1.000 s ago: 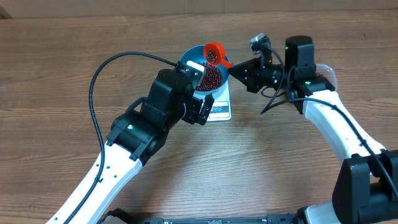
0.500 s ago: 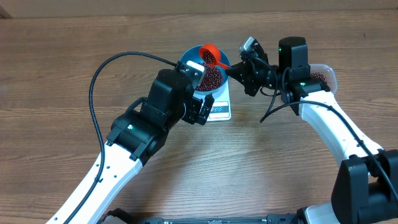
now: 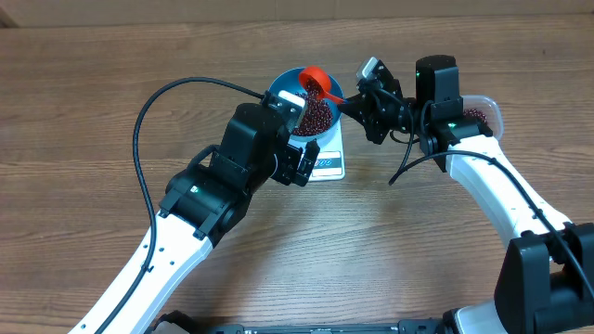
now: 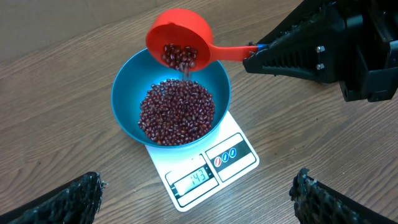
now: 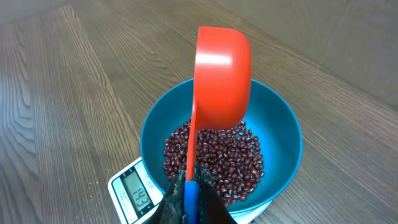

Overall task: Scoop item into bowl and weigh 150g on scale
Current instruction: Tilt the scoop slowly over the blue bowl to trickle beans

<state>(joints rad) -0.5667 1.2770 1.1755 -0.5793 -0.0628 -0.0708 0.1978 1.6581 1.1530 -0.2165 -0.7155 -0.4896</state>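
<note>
A bright blue bowl [image 4: 121,112] stands on the white scale [image 4: 214,168], whose display reads 143. Dark red-brown beans [image 4: 177,112] fill the bowl's bottom. My right gripper [image 5: 191,180] is shut on the blue end of a red scoop's [image 5: 222,74] handle. The scoop [image 4: 180,31] is tipped over the bowl's far rim, with some beans still in its cup and a few falling. My left gripper [image 4: 199,186] hangs open and empty above the table, by the left edge of the scale. In the overhead view the left arm covers part of the bowl [image 3: 283,88] and scale [image 3: 329,165].
A clear plastic tub [image 3: 483,109] with more beans sits at the right, behind the right arm. A black cable [image 3: 148,121] loops over the table to the left of the left arm. Bare wooden table lies all around.
The right gripper has kept the scoop over the bowl and tipped it, mostly within the first half second. The left arm has not moved.
</note>
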